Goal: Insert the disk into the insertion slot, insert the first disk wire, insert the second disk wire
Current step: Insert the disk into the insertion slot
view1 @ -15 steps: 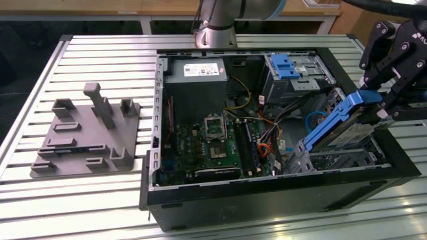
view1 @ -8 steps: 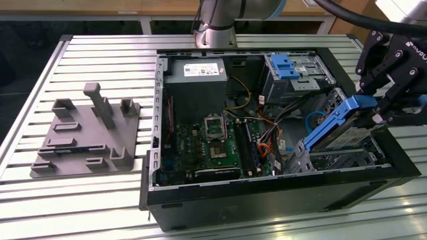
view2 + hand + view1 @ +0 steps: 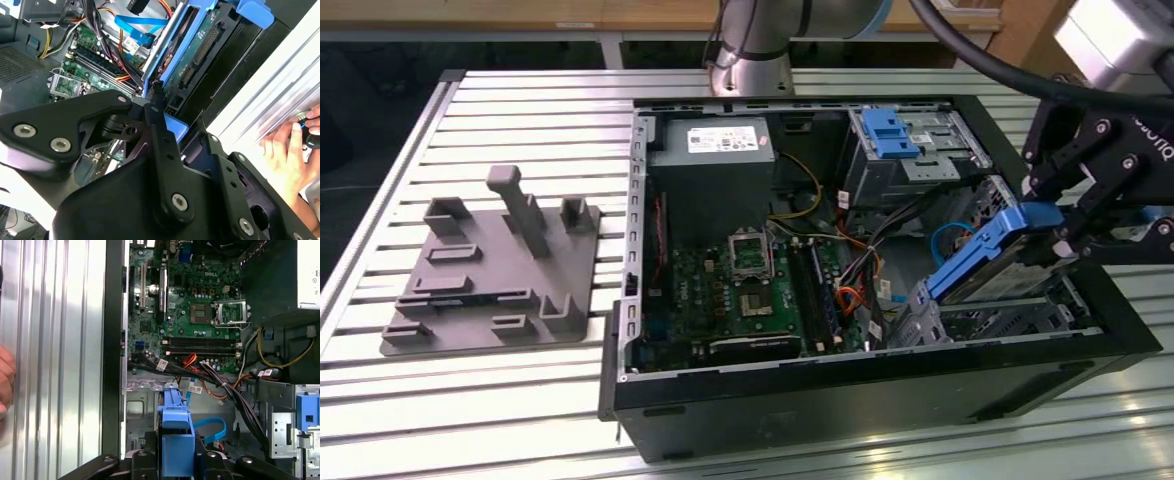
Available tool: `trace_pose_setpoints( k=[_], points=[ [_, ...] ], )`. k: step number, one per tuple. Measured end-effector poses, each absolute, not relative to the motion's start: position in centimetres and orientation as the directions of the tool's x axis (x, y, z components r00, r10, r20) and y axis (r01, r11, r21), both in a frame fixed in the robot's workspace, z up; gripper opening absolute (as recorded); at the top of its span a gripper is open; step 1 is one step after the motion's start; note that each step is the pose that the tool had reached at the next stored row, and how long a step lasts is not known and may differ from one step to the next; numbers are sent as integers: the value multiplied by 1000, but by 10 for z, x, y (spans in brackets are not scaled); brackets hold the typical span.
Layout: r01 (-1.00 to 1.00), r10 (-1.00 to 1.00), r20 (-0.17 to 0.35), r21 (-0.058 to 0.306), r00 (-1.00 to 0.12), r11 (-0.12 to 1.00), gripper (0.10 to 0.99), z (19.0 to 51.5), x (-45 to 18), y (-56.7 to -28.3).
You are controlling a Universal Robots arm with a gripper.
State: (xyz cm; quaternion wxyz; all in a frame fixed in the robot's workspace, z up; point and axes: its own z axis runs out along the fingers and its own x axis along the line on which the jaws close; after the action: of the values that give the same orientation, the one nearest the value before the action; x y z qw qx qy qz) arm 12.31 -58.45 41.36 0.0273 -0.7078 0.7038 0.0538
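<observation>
Disk [image 3: 994, 255] is clamped in the tool [image 3: 1062, 232], which grips the top end of its blue carrier. It's tilted over the insertion slot [image 3: 1007, 322], low end near the slot's edge, not seated flat. That's the open case's [image 3: 854, 405] corner at the exterior view's right.

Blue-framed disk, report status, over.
Hand shut on blue-framed silver disk. Disk tilted, lower end at grey perforated metal slot, not seated. Blue flat cable looped beside slot.
</observation>
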Motion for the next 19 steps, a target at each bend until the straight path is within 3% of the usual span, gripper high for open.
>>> trace_pose_setpoints(
  k=[6,7,9,10,15,18,19],
  points=[
    [-999,-993,-115,37,4,-8,373,405,123,-585],
    [-999,-993,-115,37,4,-8,427,405,123,-585],
    [-999,-993,-115,37,4,-8,427,405,123,-585],
    [-999,-993,-115,37,4,-8,498,405,123,-585],
    [-999,-994,-113,37,4,-8,510,405,123,-585],
    [-999,-994,-112,37,4,-8,627,405,123,-585],
    [-999,-994,-112,37,4,-8,627,405,123,-585]
  ],
)
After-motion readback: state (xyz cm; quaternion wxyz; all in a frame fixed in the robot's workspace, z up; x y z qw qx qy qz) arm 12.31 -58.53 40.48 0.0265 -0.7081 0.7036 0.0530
